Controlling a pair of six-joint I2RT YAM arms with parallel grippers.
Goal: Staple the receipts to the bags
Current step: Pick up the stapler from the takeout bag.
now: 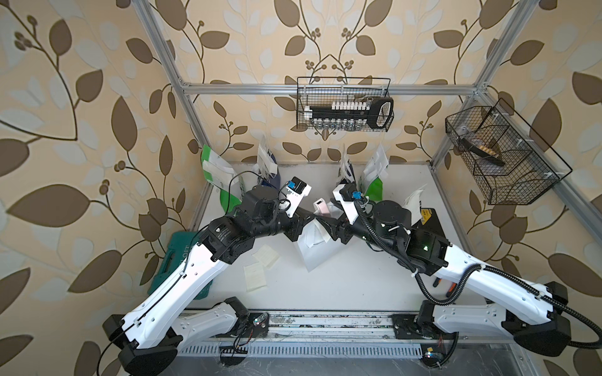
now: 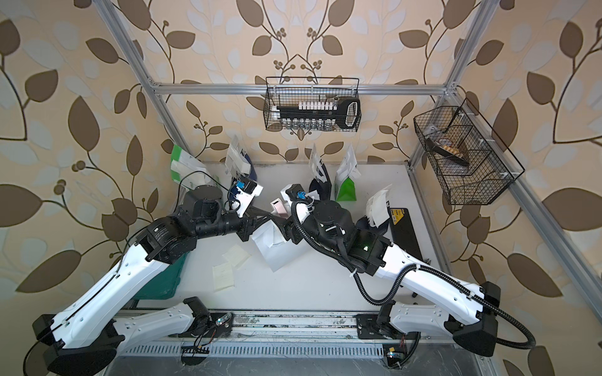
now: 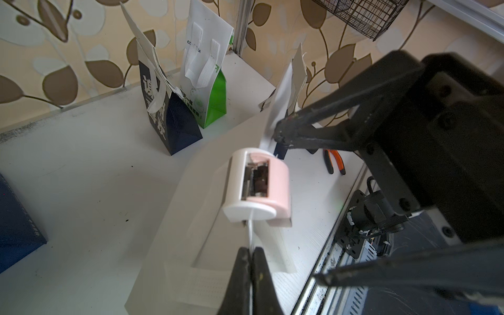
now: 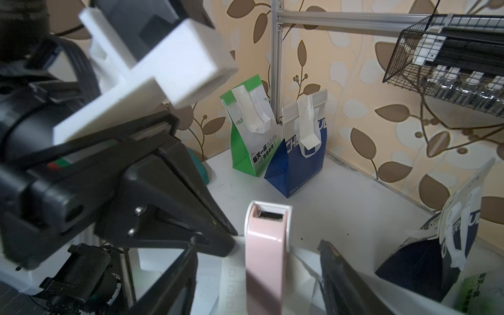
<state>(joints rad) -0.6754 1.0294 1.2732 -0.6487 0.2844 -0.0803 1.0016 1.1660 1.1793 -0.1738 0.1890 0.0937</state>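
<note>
A plain white bag [image 1: 312, 252] [image 3: 169, 223] is held up over mid-table. My left gripper [image 3: 251, 253] [image 1: 311, 215] is shut on its thin upper edge. A pink-and-white stapler [image 3: 256, 188] [image 4: 266, 253] [image 2: 278, 208] sits over that same edge. My right gripper [image 4: 259, 242] is open, one finger on each side of the stapler, with gaps showing. A printed slip [image 4: 231, 275] shows beside the stapler. Two loose receipts [image 1: 266, 256] [image 1: 254, 276] lie on the table nearby. Green-and-white [image 4: 245, 136] and navy bags [image 4: 300, 158] [image 3: 174, 128] stand along the back wall.
A teal case [image 1: 176, 260] lies under the left arm. A black box with a yellow label [image 1: 430, 221] and orange-handled pliers [image 3: 335, 161] lie at the right. Wire baskets [image 1: 345, 104] [image 1: 501, 153] hang on the frame above.
</note>
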